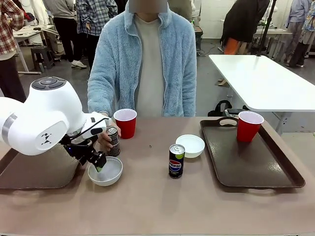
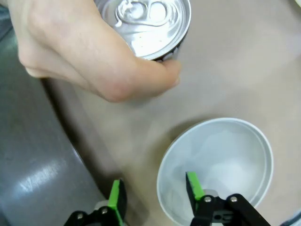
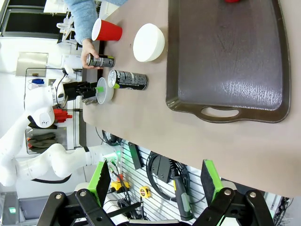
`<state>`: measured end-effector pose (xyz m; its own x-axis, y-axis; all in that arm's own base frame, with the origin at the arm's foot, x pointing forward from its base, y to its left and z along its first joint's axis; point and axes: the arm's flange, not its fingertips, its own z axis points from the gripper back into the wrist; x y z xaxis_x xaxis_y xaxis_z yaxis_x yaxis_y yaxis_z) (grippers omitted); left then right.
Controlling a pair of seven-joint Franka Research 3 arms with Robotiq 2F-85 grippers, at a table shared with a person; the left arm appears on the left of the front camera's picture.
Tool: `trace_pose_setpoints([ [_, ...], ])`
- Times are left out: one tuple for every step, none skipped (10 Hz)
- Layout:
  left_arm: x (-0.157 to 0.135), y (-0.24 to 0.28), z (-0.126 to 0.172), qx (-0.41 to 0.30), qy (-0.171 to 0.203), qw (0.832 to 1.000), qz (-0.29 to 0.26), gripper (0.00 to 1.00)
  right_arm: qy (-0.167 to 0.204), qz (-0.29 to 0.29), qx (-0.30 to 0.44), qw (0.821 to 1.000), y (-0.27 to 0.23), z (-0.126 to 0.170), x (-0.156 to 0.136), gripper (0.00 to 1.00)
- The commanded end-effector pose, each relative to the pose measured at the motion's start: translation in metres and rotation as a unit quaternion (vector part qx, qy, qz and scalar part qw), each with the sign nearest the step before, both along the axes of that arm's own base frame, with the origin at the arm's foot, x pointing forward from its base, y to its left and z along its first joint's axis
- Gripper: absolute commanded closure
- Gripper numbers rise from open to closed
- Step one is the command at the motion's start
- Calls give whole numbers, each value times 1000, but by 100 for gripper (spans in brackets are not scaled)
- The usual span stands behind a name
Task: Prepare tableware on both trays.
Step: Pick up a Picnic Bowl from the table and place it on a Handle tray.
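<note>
Picking up bowl (image 2: 235,155) for left tray (image 1: 29,172)
Left gripper (image 2: 153,183) straddles its rim on the table beside that tray, jaws apart, not yet pinching (right gripper (image 3: 155,181) gapes idle); next, clamp and lift across.

White bowl (image 1: 110,173) beside left tray (image 1: 29,171); red cup (image 1: 249,126) upright on right tray (image 1: 256,167).

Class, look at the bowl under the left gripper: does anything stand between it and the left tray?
Nothing visible does. In the left wrist view bare table lies between the bowl and the left tray. The person's hand, holding the black-grey can, sits beyond the bowl, off that path.
</note>
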<state>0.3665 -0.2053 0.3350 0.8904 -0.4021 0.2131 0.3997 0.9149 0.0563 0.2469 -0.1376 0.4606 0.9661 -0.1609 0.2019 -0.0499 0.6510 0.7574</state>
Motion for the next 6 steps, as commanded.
trace_pose_setpoints([
  [-46, 18, -11, 12, -12, 999, 28, 100, -3, -1, 13, 1000, 0, 1, 1, 0],
  [-46, 18, -10, 9, -11, 999, 30, 100, -3, -1, 13, 1000, 0, 1, 1, 0],
  [-46, 18, -9, 4, -7, 999, 33, 100, -3, -1, 13, 1000, 0, 1, 1, 0],
  [-46, 17, -9, -4, 3, 999, 41, 100, -3, -1, 13, 1000, 0, 1, 1, 0],
  [-46, 16, -8, -7, 6, 999, 45, 100, -3, -1, 13, 1000, 0, 1, 1, 0],
  [-47, 16, -4, -11, 3, 999, 48, 100, -3, -1, 13, 1000, 0, 1, 1, 0],
])
